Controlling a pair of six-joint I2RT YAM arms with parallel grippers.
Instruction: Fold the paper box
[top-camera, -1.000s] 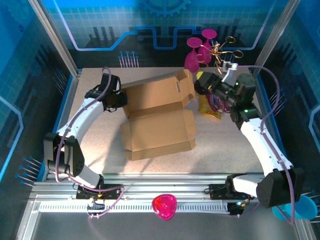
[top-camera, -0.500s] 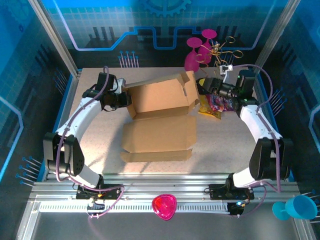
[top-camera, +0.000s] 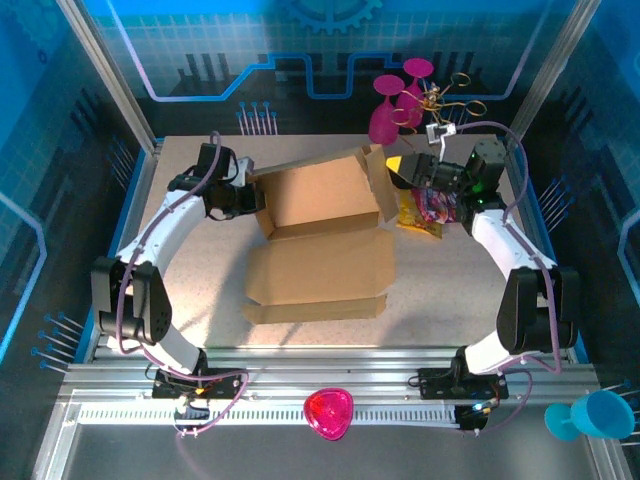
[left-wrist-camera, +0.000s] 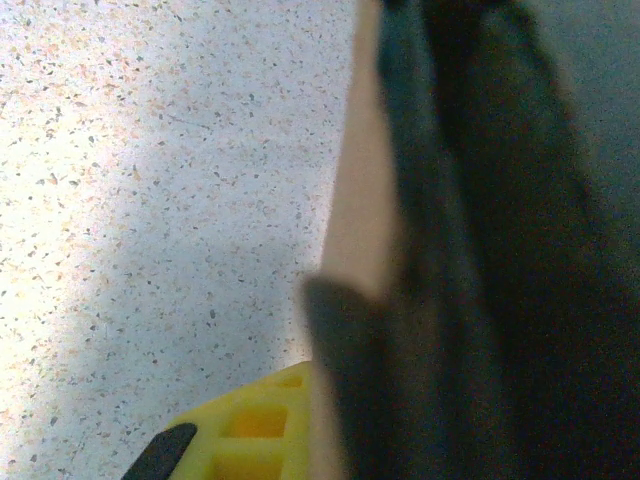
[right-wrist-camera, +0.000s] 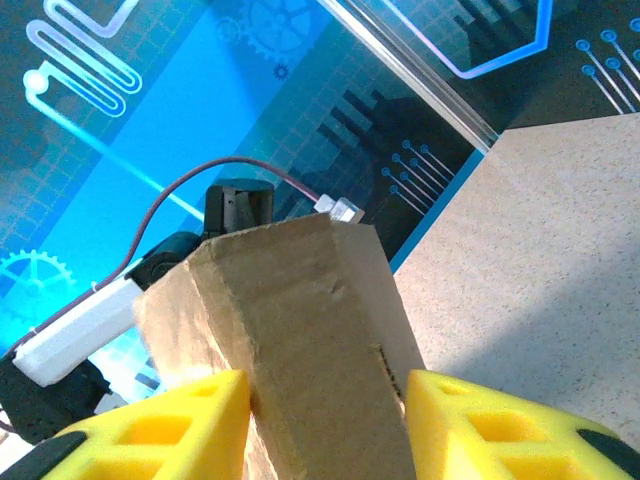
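Note:
The paper box (top-camera: 320, 250) lies open in the middle of the table, its brown base flat and its lid panel raised at the back. My left gripper (top-camera: 243, 193) is shut on the lid's left edge. In the left wrist view the cardboard edge (left-wrist-camera: 365, 220) runs up from one yellow finger (left-wrist-camera: 250, 430), and the right half is dark and blurred. My right gripper (top-camera: 395, 172) is at the lid's right end flap. In the right wrist view that flap (right-wrist-camera: 300, 300) fills the gap of the gripper (right-wrist-camera: 328, 390), with both yellow fingers still part open.
A purple-yellow snack packet (top-camera: 425, 210) lies just under the right wrist. Pink goblets (top-camera: 395, 105) and a gold wire piece (top-camera: 452, 100) stand at the back right. A pink bowl (top-camera: 328, 412) sits on the front rail and a blue cup (top-camera: 590, 415) at the front right.
The box's front part has dropped flat onto the table and the lid has turned squarer. The right gripper dipped a little at the right flap. The left gripper kept its hold.

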